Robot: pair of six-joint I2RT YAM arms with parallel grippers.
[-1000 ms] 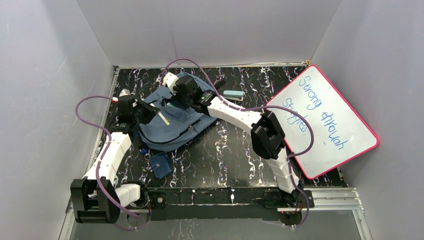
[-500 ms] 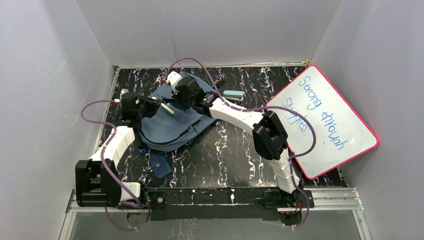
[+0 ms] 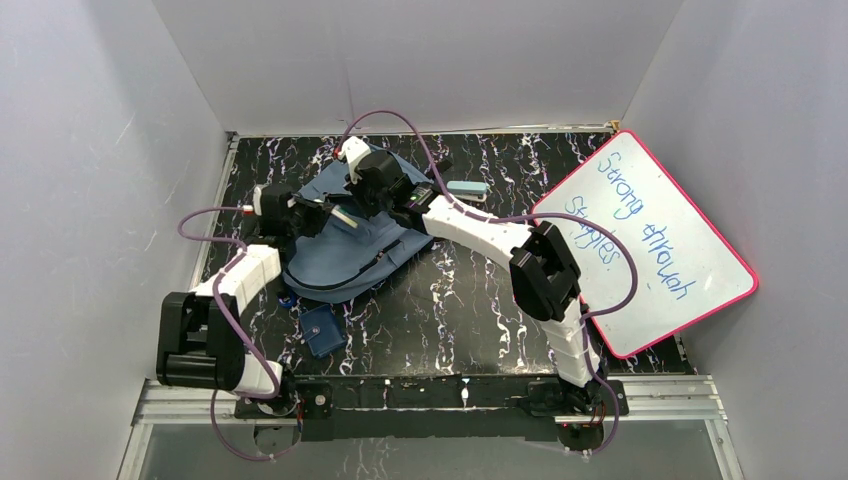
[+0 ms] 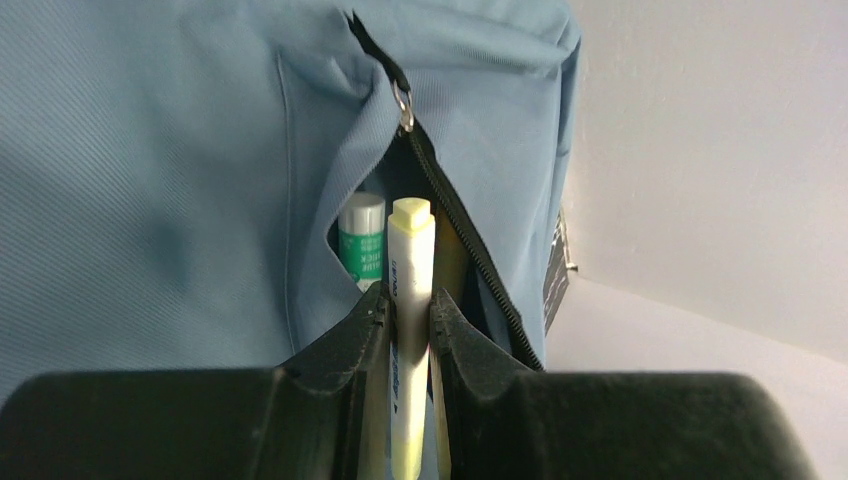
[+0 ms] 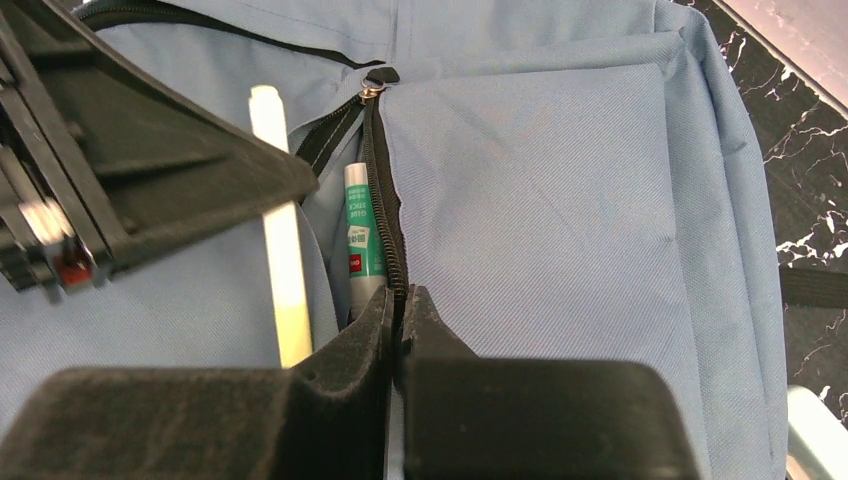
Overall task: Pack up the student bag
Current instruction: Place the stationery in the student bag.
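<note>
My left gripper clamped on yellow highlighter, tip at pocket mouth; right gripper pinches zipper edge, holds mouth open; backpack flat on table, far left; risk I see: fabric slips, mouth shuts, highlighter jams on glue stick or zipper.

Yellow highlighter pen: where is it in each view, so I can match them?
Top external: the pale-yellow plastic highlighter pen, upper left of centre, over the slate-blue fabric backpack.
Left wrist: the pen bottom centre, clamped in the left gripper.
Right wrist: the pen left of centre, near-vertical.
Shared landmark: the backpack's black pocket zipper, in both wrist views.
</note>
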